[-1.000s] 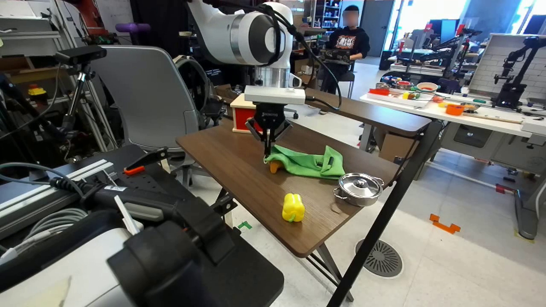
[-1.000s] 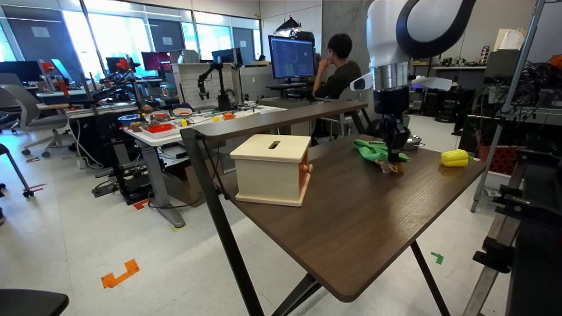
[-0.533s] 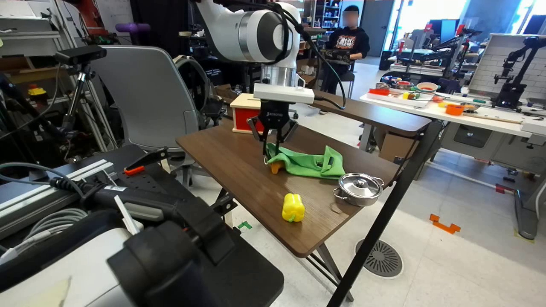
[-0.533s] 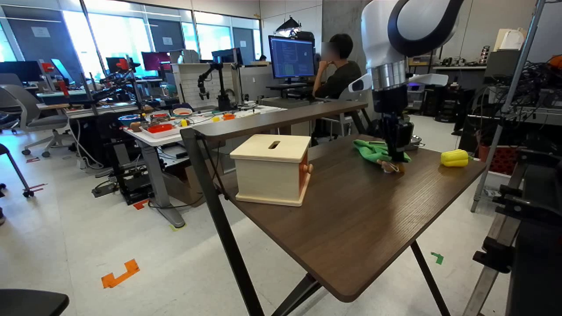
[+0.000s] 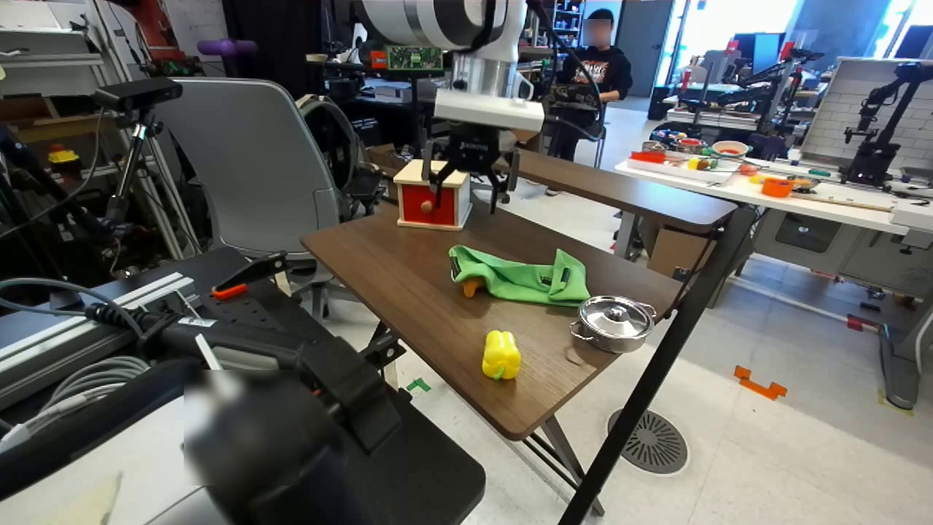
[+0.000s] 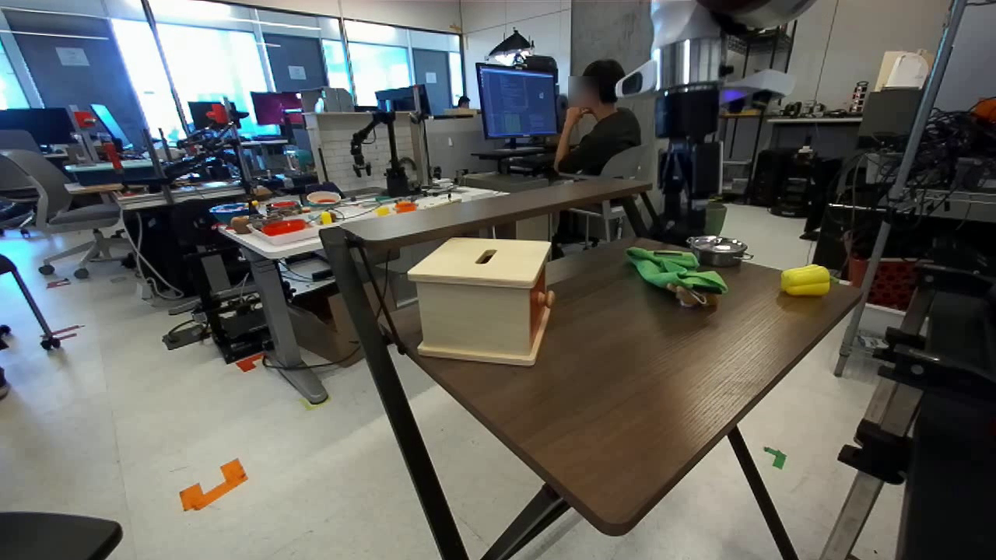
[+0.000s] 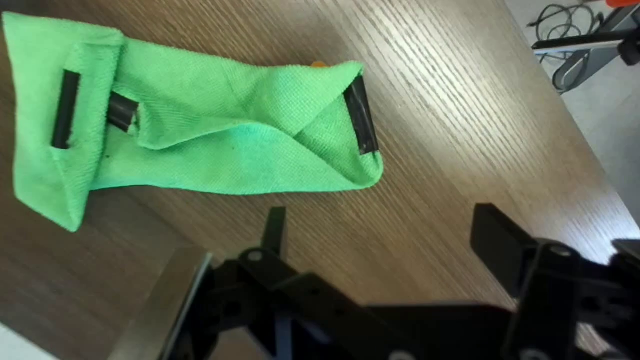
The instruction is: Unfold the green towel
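The green towel [image 5: 525,283] lies on the brown table in both exterior views, long and narrow with overlapping folds. In the wrist view the towel [image 7: 215,155] has a turned-over flap at its left end, a curled fold along its middle and black strips [image 7: 361,115] on its surface. My gripper [image 5: 466,206] hangs above the table, behind the towel and apart from it. Its jaws stand wide open with bare table between them in the wrist view. An orange thing [image 5: 472,285] pokes out from under the towel's end, mostly hidden.
A yellow pepper [image 5: 501,356] and a lidded metal pot [image 5: 616,324] stand near the towel. A wooden box [image 6: 478,311] with a red drawer front sits at the table's other end. A raised shelf [image 6: 498,211] runs along one side of the table.
A second ago my gripper was shut at the towel's end. It has opened, let go and risen clear of the towel. The towel stays on the table, hardly changed.
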You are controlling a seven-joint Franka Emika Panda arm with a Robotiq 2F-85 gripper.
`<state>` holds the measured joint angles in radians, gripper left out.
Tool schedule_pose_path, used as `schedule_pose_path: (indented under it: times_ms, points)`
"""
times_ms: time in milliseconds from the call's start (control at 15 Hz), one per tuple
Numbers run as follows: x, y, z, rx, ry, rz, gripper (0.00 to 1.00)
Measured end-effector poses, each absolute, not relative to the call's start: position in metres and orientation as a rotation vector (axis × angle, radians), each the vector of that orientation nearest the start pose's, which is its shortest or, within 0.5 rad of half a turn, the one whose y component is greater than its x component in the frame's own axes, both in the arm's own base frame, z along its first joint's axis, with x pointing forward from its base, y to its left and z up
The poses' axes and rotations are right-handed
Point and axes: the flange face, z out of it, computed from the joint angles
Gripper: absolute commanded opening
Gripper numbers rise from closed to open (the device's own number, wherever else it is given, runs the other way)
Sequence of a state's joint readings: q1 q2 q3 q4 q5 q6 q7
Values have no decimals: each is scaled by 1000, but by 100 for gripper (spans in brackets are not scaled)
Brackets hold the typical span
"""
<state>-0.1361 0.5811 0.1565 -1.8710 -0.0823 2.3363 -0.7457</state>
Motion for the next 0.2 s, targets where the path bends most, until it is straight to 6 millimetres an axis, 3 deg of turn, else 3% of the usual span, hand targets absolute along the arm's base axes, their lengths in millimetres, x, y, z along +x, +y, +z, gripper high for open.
schedule_pose_path:
  times_ms: [200]
  points:
    - [625,-10,234,-2865,-1111,56,100]
